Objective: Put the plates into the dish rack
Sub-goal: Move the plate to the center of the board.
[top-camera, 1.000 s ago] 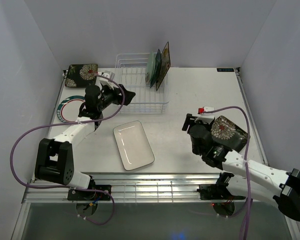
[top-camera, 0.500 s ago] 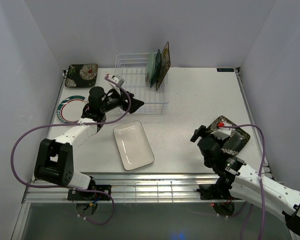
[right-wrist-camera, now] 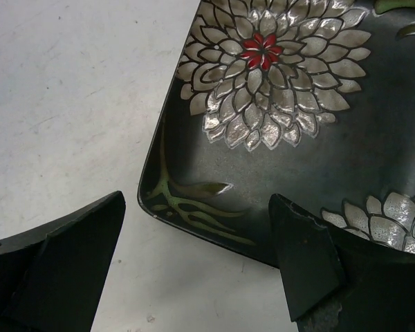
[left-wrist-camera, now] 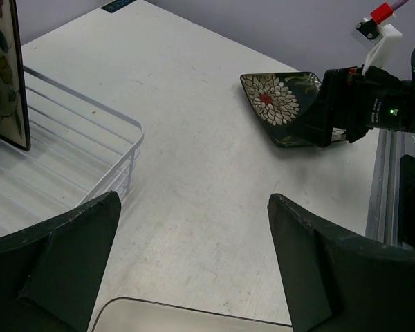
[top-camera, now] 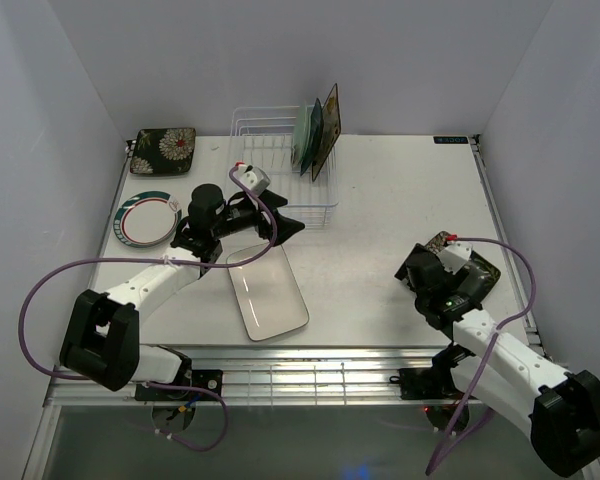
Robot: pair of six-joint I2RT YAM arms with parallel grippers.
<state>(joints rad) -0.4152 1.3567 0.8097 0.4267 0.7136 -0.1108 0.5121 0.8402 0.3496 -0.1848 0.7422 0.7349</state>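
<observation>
**plate_wrangler:** right gripper (right-wrist-camera: 197,207) hangs wide open over a corner of the dark floral plate (right-wrist-camera: 277,104), which lies flat on the desk (right-wrist-camera: 55,104). Tips?

**yam_fan:** I'd hook one finger under the rim before closing. The dish rack (top-camera: 315,212) is well apart.

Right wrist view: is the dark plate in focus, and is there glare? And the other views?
Right wrist view: dark plate sharp, petals gleam softly, no harsh glare; right hand dark, slightly soft. Left wrist view: left hand soft, rack clear. Top view: even light, faint shadows.
</observation>
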